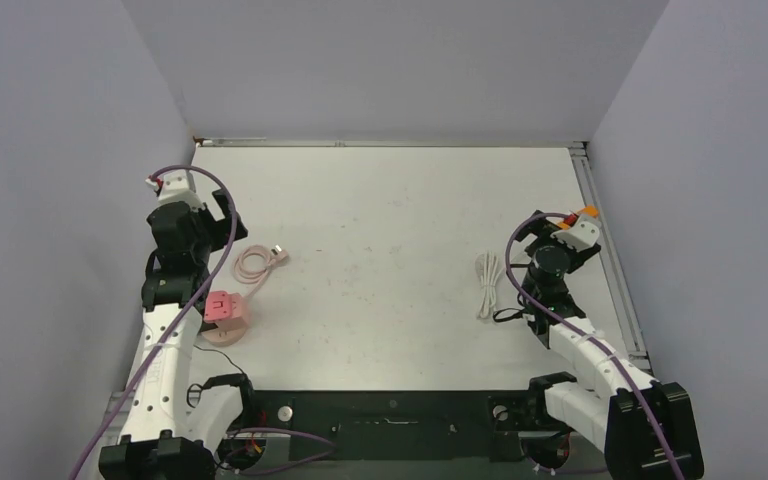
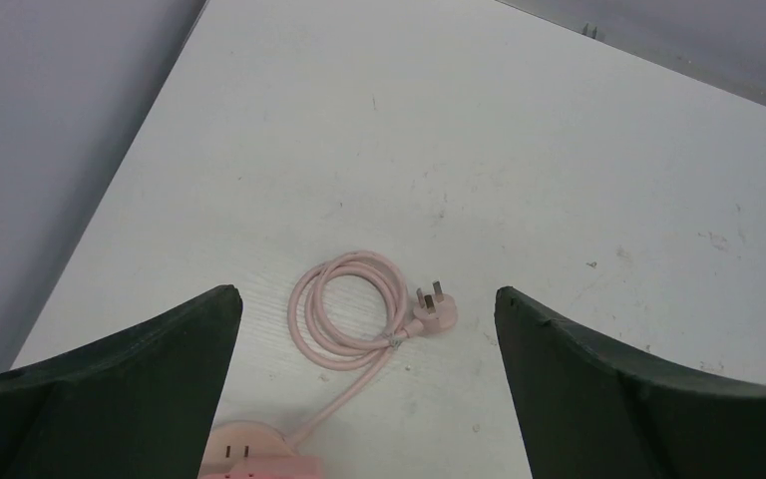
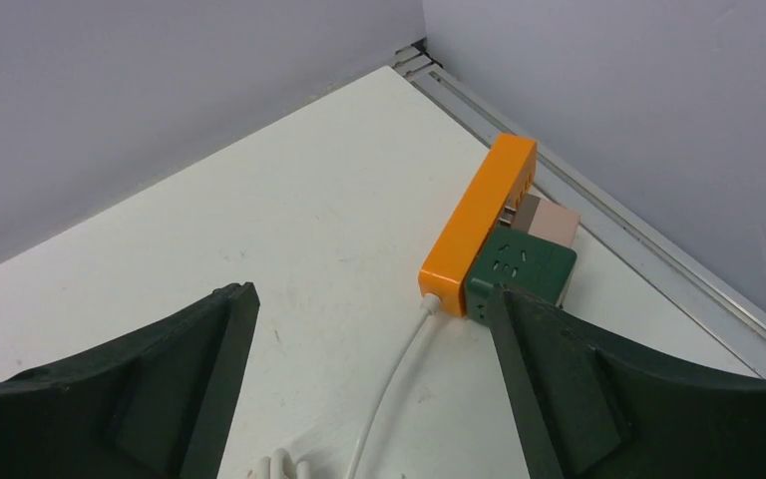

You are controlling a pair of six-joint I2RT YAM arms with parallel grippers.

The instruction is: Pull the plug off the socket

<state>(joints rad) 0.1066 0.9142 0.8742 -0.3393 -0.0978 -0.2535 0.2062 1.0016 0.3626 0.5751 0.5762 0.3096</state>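
The right gripper (image 3: 371, 299) hangs empty, jaws spread wide, and so does the left gripper (image 2: 367, 294), over a loose pink cord (image 2: 356, 261). Just ahead of the right one, slightly rightward, lies the orange socket strip (image 3: 479, 225) with a green plug (image 3: 521, 267) seated in its right side (a beige plug (image 3: 549, 222) sits beyond). I'd steady the strip, grip the green block squarely and pull straight out. Farther off are the white table (image 3: 289, 220), a metal rail (image 3: 658, 261) and grey walls (image 3: 608, 80).

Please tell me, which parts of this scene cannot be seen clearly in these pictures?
Top view: orange plastic power strip mostly hidden behind the right arm.
Left wrist view: pink socket block cut off by the bottom edge.
Right wrist view: beige plug partly covered by the dark green square adapter; white cable runs off the bottom edge.
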